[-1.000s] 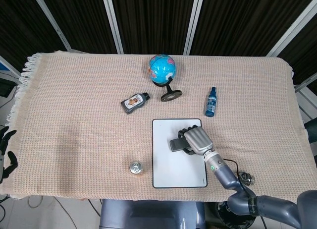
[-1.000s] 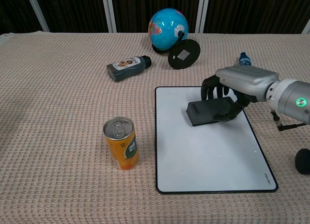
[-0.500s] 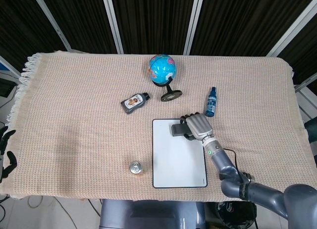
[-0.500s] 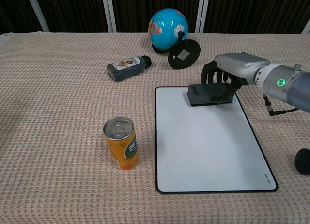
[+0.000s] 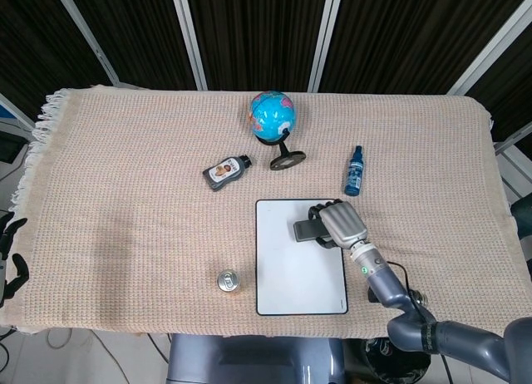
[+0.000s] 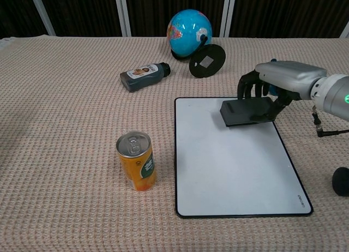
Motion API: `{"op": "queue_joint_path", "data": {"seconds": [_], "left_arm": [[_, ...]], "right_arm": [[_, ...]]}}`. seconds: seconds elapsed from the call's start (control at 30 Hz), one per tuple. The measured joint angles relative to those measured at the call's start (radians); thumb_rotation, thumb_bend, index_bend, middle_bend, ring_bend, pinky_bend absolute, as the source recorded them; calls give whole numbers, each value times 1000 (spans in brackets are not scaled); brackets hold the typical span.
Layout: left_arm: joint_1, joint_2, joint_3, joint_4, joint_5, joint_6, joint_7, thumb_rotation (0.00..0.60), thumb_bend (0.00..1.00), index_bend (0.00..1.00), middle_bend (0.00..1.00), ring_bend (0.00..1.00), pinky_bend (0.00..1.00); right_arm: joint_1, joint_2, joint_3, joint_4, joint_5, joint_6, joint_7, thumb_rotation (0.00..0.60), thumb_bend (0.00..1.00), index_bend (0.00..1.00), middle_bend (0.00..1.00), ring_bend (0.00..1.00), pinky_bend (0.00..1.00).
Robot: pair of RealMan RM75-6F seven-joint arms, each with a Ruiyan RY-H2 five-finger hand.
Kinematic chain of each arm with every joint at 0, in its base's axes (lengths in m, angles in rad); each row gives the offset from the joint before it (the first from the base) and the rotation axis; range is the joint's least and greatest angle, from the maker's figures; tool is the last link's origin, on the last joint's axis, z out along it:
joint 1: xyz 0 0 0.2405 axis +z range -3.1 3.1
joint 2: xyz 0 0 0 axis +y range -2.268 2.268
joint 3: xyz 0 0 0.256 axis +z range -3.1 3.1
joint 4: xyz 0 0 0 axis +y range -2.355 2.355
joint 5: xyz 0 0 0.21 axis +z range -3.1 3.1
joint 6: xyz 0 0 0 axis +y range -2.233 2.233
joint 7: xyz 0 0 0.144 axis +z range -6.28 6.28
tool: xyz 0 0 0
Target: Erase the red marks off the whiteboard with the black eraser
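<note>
The whiteboard (image 5: 287,272) (image 6: 229,170) lies flat on the cloth, front right, and its white face shows no red marks in either view. My right hand (image 5: 342,224) (image 6: 275,83) holds the black eraser (image 5: 306,230) (image 6: 245,111) against the board's upper right part, fingers curled over its far edge. My left hand (image 5: 8,255) hangs off the table's left edge with its dark fingers apart and nothing in it; the chest view does not show it.
An orange drink can (image 5: 229,281) (image 6: 137,161) stands left of the board. Behind the board lie a dark bottle (image 5: 226,171) (image 6: 144,76), a globe (image 5: 272,115) (image 6: 189,27) with a round black base (image 6: 207,61), and a blue spray bottle (image 5: 354,171).
My right hand slid the eraser from the board's middle up to its top edge, then back down and to the right. The left hand stayed put.
</note>
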Motion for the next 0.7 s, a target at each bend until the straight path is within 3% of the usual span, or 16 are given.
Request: {"op": "queue_joint_path", "data": {"seconds": [0.33, 0.7], "left_arm": [[1, -7, 3, 0, 7, 6, 12, 600, 743, 147, 44, 0, 0], [2, -11, 4, 0, 10, 10, 21, 600, 743, 147, 44, 0, 0]], "right_arm": [[-85, 154, -37, -36, -19, 45, 71, 600, 418, 618, 547, 524, 379], [-146, 153, -66, 70, -23, 63, 148, 600, 351, 618, 506, 487, 367]]}}
